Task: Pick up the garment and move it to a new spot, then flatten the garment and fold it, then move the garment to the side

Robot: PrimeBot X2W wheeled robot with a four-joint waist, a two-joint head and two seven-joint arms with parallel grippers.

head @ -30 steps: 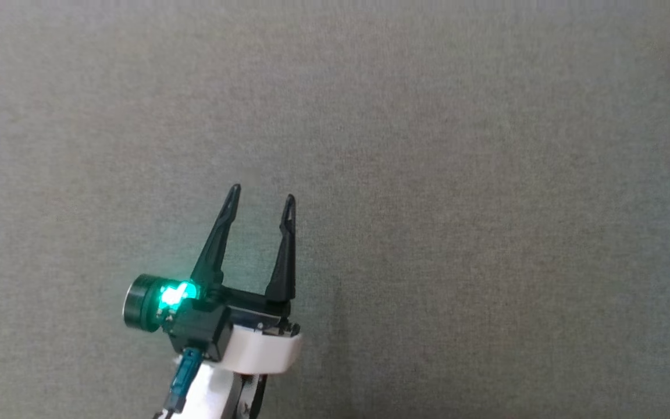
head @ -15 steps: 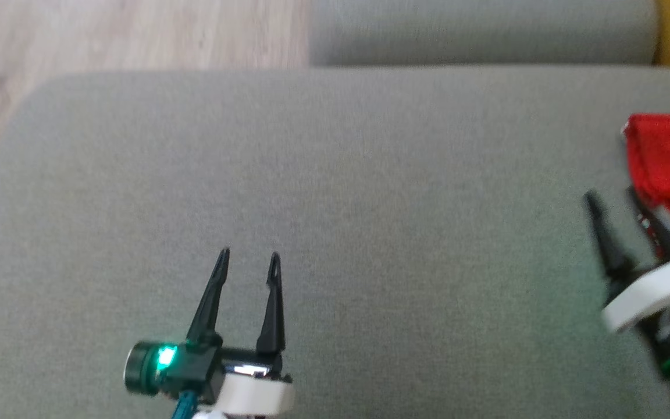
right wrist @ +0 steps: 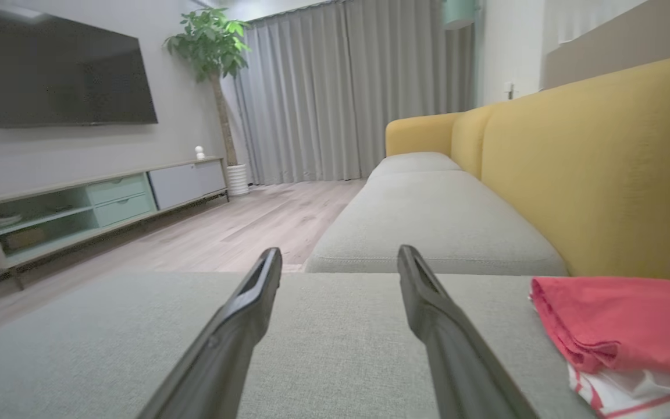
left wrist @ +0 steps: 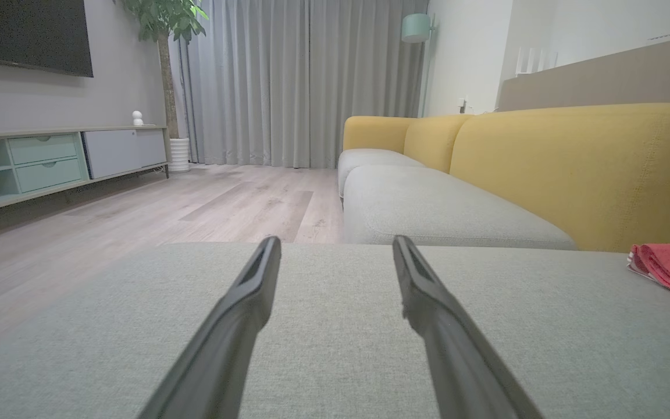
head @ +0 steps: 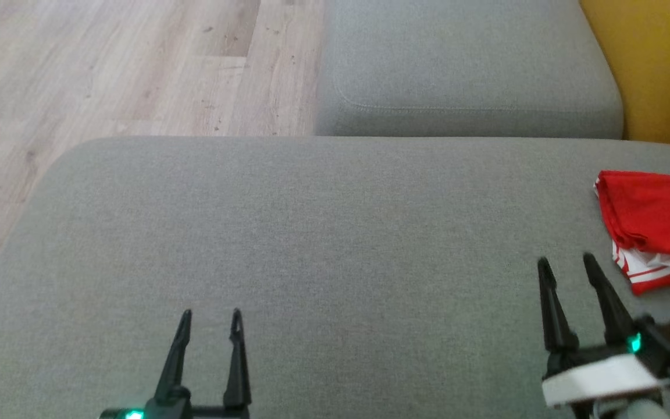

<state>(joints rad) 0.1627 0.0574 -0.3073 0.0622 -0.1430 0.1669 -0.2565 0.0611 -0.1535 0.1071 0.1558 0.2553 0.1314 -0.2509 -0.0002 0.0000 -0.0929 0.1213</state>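
Grey sofa cushion [head: 335,233] carries everything. The red garment [head: 655,215] lies as a folded bundle at the cushion's right side, close to the yellow backrest [head: 649,64]. The right gripper [head: 565,259] sits just beside it, fingers apart and empty, with the bundle ahead and to its right. The left gripper [head: 211,312], also spread and empty, is well apart near the front edge. The right arm is clearly nearer. I cannot tell the bundle's long axis, since it is partly cut off.
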